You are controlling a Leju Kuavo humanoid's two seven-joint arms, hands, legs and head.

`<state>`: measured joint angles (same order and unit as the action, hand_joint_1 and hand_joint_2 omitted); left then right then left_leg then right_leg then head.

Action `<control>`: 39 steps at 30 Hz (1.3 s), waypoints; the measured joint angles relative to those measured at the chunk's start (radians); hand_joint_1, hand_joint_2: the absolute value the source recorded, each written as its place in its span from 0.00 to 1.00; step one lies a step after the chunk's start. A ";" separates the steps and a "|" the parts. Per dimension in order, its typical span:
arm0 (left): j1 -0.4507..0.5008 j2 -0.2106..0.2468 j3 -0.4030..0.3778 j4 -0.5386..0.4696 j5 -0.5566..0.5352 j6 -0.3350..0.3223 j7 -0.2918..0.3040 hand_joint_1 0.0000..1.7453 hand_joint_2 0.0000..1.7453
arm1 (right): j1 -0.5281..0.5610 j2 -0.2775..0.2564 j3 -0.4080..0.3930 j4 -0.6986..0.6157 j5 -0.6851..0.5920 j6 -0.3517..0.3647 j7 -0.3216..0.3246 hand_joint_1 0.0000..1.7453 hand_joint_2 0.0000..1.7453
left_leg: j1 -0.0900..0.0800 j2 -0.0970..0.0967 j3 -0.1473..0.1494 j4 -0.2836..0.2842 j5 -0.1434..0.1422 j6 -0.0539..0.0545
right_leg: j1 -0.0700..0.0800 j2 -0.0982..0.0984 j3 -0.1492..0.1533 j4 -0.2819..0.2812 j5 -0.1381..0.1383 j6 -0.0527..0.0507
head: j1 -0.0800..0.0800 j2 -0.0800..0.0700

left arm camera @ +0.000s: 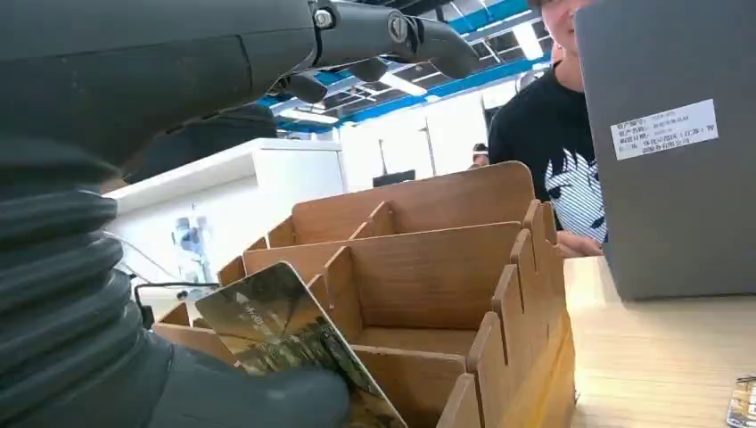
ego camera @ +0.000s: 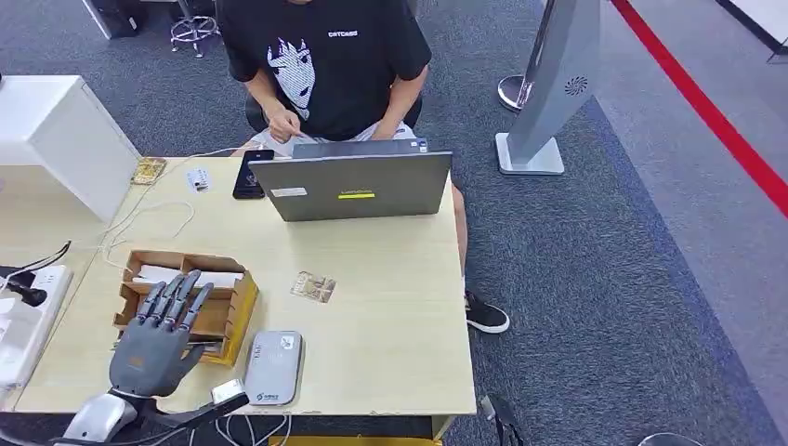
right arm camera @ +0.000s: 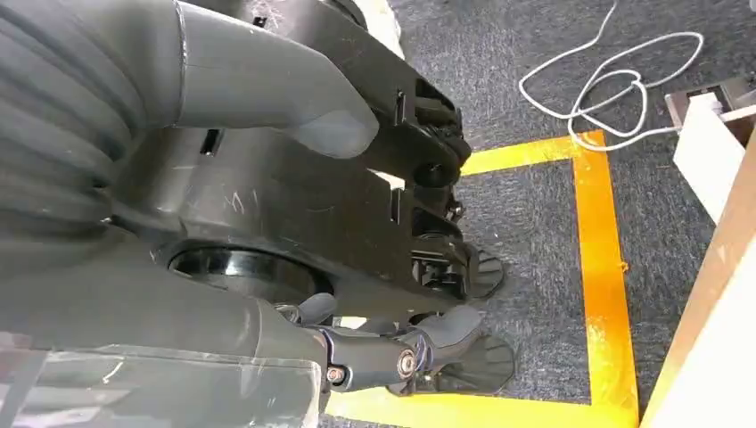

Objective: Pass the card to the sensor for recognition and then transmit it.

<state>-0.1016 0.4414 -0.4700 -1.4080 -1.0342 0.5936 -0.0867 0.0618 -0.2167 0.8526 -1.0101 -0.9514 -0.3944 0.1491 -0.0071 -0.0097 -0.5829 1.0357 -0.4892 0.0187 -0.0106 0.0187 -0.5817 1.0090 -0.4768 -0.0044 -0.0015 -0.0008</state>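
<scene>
The left hand (ego camera: pixel 160 339) hovers over the wooden card organizer (ego camera: pixel 234 299) at the 8 o'clock part of the table (ego camera: pixel 390 316), fingers stretched forward, and the left wrist view shows its thumb pressing a card (left arm camera: pixel 285 334) over the near compartment. The grey card reader (ego camera: pixel 272 367) lies just beside the organizer, at 3 o'clock from the hand. A second card (ego camera: pixel 313 286) lies toward the laptop (ego camera: pixel 353 186). The right hand (right arm camera: pixel 267 98) hangs by the floor with its fingers apart, holding nothing.

Brown wooden organizer (ego camera: pixel 237 307), grey reader (ego camera: pixel 273 367), silver laptop (ego camera: pixel 353 186) (yellow sticker), pale table (ego camera: pixel 390 307).
</scene>
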 joint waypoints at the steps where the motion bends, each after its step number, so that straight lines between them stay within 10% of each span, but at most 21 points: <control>1: 0.000 0.000 -0.002 -0.003 -0.002 -0.005 0.002 0.00 1.00 | 0.001 0.000 0.000 0.000 0.000 -0.001 -0.002 0.00 1.00 | 0.000 0.000 0.000 0.000 0.000 0.000 | 0.000 0.000 0.000 0.000 0.000 0.000 | 0.000 0.000; 39: 0.114 0.116 -0.016 -0.172 0.052 -0.111 0.073 0.00 1.00 | 0.040 -0.014 0.008 -0.056 -0.043 -0.045 -0.037 0.00 1.00 | 0.000 0.000 0.000 0.000 0.000 0.000 | 0.000 0.000 0.000 0.000 0.000 0.000 | 0.000 0.000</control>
<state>0.0128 0.5569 -0.4860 -1.5804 -0.9819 0.4826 -0.0137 0.1018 -0.2312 0.8606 -1.0658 -0.9949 -0.4391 0.1118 -0.0070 -0.0099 -0.5833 1.0356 -0.4894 0.0187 -0.0105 0.0188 -0.5819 1.0090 -0.4771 -0.0044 -0.0015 -0.0008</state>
